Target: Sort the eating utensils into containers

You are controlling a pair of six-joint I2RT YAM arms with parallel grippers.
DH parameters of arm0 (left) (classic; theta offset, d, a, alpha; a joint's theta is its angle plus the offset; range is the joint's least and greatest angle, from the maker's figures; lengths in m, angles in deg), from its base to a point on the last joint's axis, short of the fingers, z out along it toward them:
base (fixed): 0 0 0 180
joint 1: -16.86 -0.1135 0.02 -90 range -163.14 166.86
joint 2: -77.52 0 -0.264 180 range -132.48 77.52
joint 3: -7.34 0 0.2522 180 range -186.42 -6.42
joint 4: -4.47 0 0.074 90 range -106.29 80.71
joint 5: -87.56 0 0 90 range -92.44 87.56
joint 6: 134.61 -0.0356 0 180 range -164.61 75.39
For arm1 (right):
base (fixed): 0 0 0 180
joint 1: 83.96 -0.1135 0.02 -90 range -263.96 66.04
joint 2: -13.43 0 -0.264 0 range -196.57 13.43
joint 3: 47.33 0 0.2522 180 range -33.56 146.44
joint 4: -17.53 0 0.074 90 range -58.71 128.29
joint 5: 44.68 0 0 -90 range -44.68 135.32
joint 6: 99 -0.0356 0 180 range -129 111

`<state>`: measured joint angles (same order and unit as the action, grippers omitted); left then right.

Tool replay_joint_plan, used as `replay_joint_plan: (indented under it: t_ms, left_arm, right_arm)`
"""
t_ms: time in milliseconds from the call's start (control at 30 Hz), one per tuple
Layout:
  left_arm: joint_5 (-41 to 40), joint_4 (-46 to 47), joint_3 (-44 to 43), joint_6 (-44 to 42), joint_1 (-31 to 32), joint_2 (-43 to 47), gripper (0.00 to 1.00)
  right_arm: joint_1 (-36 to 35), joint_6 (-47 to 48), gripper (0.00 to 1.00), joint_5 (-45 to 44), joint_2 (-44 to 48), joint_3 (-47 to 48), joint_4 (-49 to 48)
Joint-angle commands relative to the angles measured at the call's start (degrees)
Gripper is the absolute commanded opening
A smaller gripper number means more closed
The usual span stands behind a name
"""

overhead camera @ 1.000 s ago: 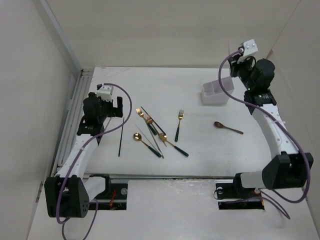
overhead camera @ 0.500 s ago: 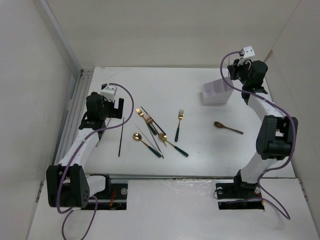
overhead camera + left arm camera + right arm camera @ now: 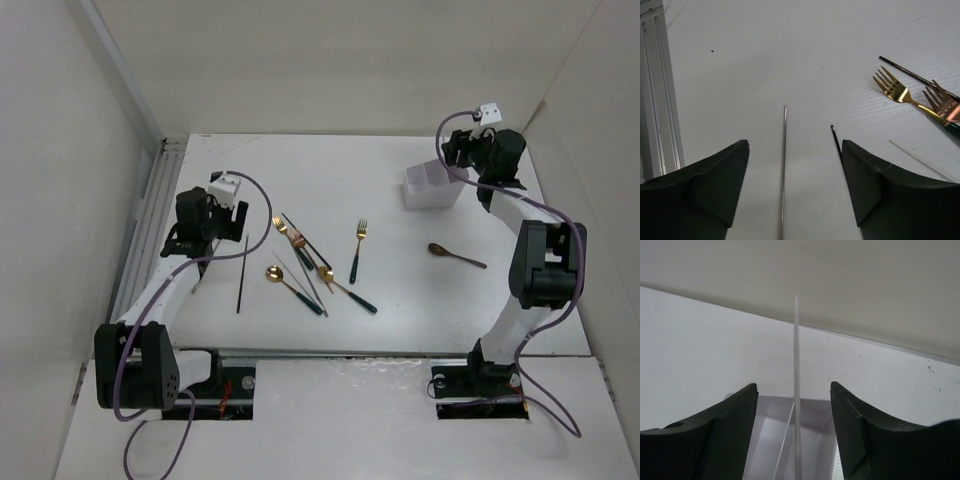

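The left gripper (image 3: 795, 142) hangs low over the white table (image 3: 790, 50), its two dark fingers (image 3: 715, 185) spread apart and closed on nothing. A thin chopstick (image 3: 784, 165) lies flat on the table in the gap between them. The tip of a second dark stick (image 3: 835, 140) shows just beside the finger nearer the forks. Beyond that finger lie a gold fork (image 3: 895, 90) and a copper-toned fork (image 3: 942, 102), side by side.

Across the table, the right gripper (image 3: 794, 390) is poised over the white plastic bin (image 3: 815, 430) with its fingers (image 3: 725, 435) likewise apart. A pale stick (image 3: 796, 365) stands upright in the gap, touching neither finger, its lower end down inside the bin.

From above, the bin (image 3: 430, 187) sits at the far right of the table. The remaining utensils lie loose near the middle: a gold spoon (image 3: 272, 272), a dark-handled fork (image 3: 358, 250) and, nearer the right arm, a brown spoon (image 3: 440, 249).
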<state>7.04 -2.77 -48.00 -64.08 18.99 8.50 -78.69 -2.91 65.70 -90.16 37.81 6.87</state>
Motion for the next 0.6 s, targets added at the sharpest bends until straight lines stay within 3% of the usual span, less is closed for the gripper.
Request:
replay_joint_plan:
  t_ms: [0, 100, 167, 200, 233, 267, 367, 567]
  left_arm:
    - [-2.59, 1.03, 1.42, -1.81, -0.02, -0.5, 0.69]
    - [-9.36, 3.49, 3.52, -1.01, -0.02, -1.04, 0.6]
    - [-10.35, 3.5, 3.53, -3.98, -0.54, -2.61, 0.6]
    - [-10.35, 2.89, 3.53, -5.4, -1.07, -3.4, 0.63]
    - [-9.74, 1.84, 2.83, -6.63, -1.08, -4.45, 0.76]
    - [-9.04, 0.17, 1.69, -7.6, -1.08, -7.25, 0.81]
    - [-8.33, -8.96, -5.86, -9.01, -1.77, -12.79, 0.82]
    - [-1.93, -25.49, -24.49, -10.85, -4.59, -28.18, 0.72]
  right_arm:
    - [0.35, -0.55, 0.66, 2.19, 2.52, -0.27, -1.77]
    - [-0.18, -0.55, 0.68, 2.21, 6.02, -0.27, -0.01]
    - [-0.88, -0.55, 0.69, 1.51, 9.35, -1.06, 0.69]
    - [-0.88, -0.55, 0.7, 0.98, 10.59, -1.06, 2.0]
    - [-1.67, -0.55, 0.72, -0.33, 11.73, -1.06, 2.97]
    - [-2.54, -0.55, 0.72, -0.34, 12.79, -1.06, 4.11]
    - [-3.95, -0.55, 0.73, -0.09, 16.66, -1.06, 6.58]
    - [-6.06, 0.5, 0.74, 5.88, 22.37, -3.87, 6.58]
